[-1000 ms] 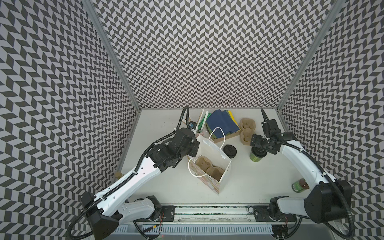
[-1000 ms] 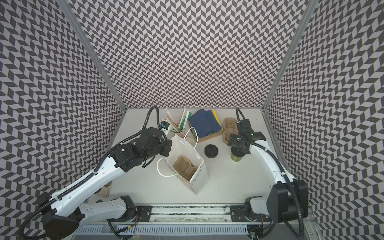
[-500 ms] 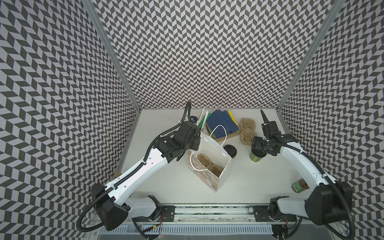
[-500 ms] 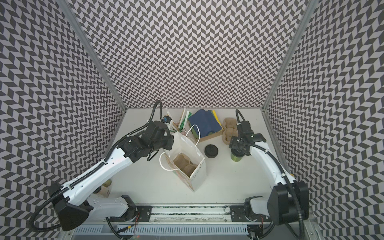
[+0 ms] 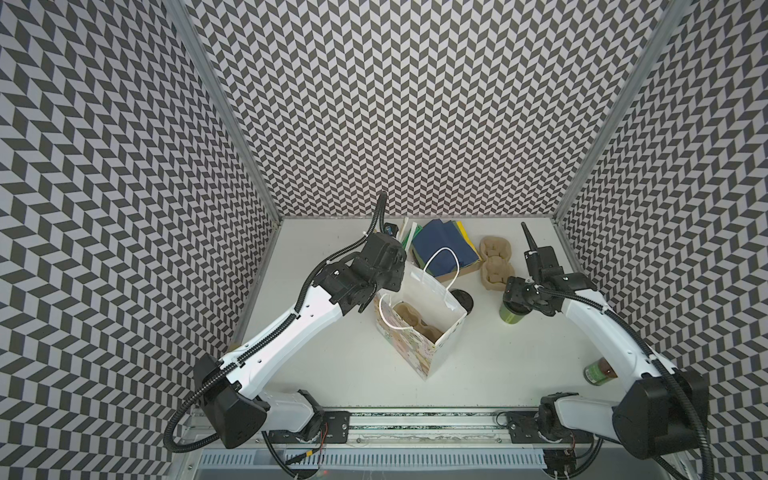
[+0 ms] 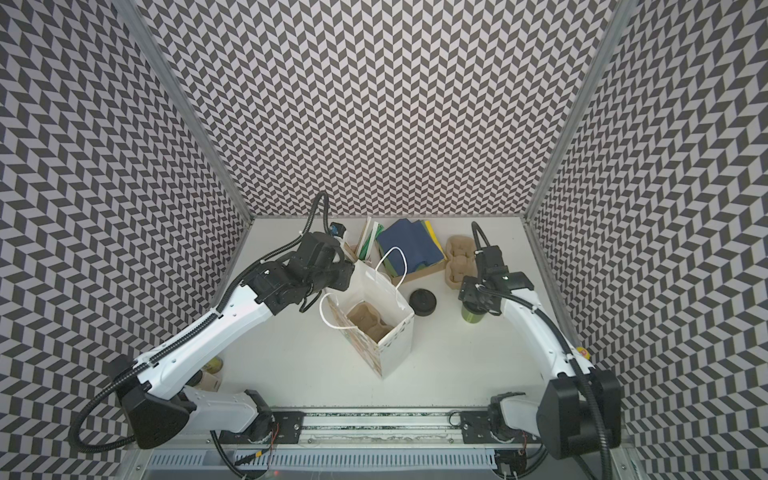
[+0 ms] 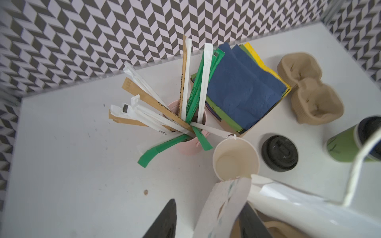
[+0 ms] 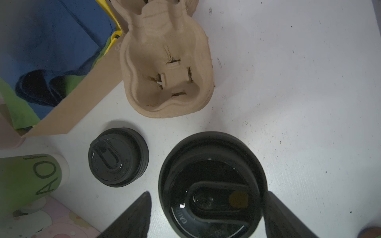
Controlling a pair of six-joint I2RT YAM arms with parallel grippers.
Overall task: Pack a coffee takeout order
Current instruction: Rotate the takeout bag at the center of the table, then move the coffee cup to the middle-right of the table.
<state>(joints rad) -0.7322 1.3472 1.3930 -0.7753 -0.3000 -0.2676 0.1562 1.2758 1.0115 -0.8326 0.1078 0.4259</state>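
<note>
Green paper cup (image 5: pixel 513 324), black lid pressed on, upright on white bench (image 5: pixel 332 374) over on the right arm's side. Straddled from above by right pincer (image 8: pixel 207 193) — jaws spread wide, one finger (image 8: pixel 282 220) against the lid's rim, a sliver of bench showing between the other finger and the lid; not clamped. Near bench centre, standing open: white paper bag (image 5: pixel 428 291) with one patterned side, well apart from that cup, tan pulp cup carrier (image 5: pixel 415 322) lying in its bottom. Left pincer (image 7: pixel 209 204) at the bag's rim on the far side — jaws parted, patterned wall between them, a gap showing beside one finger, so no grip. Just behind the bag: uncapped paper cup (image 7: pixel 236 158), white inside, and loose black lid (image 7: pixel 279 153) flat on bench beside it. Further back, dark blue napkins (image 7: pixel 243 88) topping a stack in a cardboard tray, next to a pink cup (image 7: pixel 185 148) bristling with wrapped straws. Spare carriers (image 7: pixel 309 90), nested, just beside the tray on the right arm's side, near the lidded cup.
</note>
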